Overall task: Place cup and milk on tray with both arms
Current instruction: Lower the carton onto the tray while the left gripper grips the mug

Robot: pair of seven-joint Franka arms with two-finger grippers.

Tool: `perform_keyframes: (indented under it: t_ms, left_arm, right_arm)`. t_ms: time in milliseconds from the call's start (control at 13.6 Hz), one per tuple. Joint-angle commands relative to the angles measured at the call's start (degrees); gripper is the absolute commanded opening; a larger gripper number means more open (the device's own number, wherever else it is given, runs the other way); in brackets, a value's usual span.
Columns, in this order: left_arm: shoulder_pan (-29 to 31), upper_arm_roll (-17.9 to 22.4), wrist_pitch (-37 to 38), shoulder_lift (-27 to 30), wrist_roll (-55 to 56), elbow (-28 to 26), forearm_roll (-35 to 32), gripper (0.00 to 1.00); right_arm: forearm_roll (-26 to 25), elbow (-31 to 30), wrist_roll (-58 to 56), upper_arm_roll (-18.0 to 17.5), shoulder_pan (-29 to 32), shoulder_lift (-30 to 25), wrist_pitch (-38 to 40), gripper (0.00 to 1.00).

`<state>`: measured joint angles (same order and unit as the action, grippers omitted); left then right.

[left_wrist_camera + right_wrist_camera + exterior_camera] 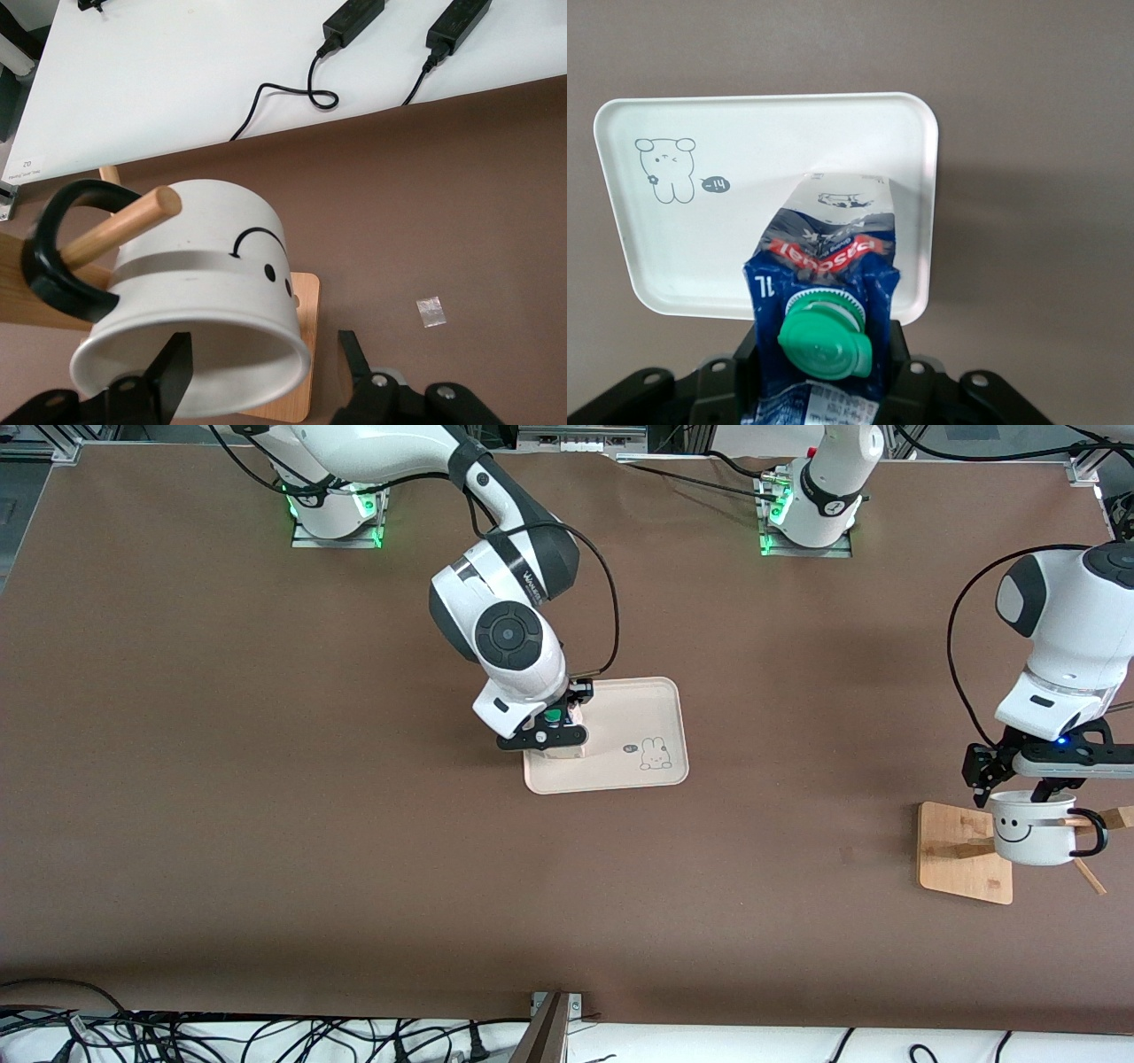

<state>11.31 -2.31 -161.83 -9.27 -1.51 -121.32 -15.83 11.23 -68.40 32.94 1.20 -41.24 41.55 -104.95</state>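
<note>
The milk [563, 746], a blue carton with a green cap, stands upright over the tray [642, 700] at its end toward the right arm. My right gripper [554, 731] is opening around its top. The right wrist view shows the milk [824, 257] between my right gripper's [819, 381] fingers, with the tray [744, 239] and its bunny drawing below. The cup [1028, 834] hangs by its black handle on a peg of the wooden stand [961, 850]. My left gripper [1032, 788] is open over its rim. In the left wrist view, my left gripper [264, 372] has one finger inside the cup [204, 266] and one outside.
The wooden stand's base [306, 297] and peg [124, 226] sit near the table's edge at the left arm's end. A small scrap of tape [431, 311] lies on the brown table. Cables [177, 1036] run along the table's near edge.
</note>
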Motion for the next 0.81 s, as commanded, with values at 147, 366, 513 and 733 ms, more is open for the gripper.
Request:
perform_keyframes:
  t_ms: [147,366,513,733]
  left_arm:
    - [0.7,-0.3,0.0,1.6,-0.2,-1.2,-1.6,0.35]
    - [0.6,-0.3,0.0,1.6,-0.1,-1.1,-1.4,0.1]
    - [0.1,-0.4,0.1,1.6,0.6,-1.1,-0.9,0.0]
    - [-0.5,-1.0,0.2,1.6,0.9,-1.0,-0.7,0.0]
  right_arm:
    - [1.3,-0.2,-0.2,1.4,-0.8,-1.2,0.2,1.0]
    - [1.2,0.1,7.6,2.5,-1.5,-5.7,0.9,1.0]
    - [1.2,0.1,9.9,4.0,-1.0,-9.0,2.2,1.0]
    - [0.7,-0.2,7.9,10.1,-0.3,-15.2,6.9,1.0]
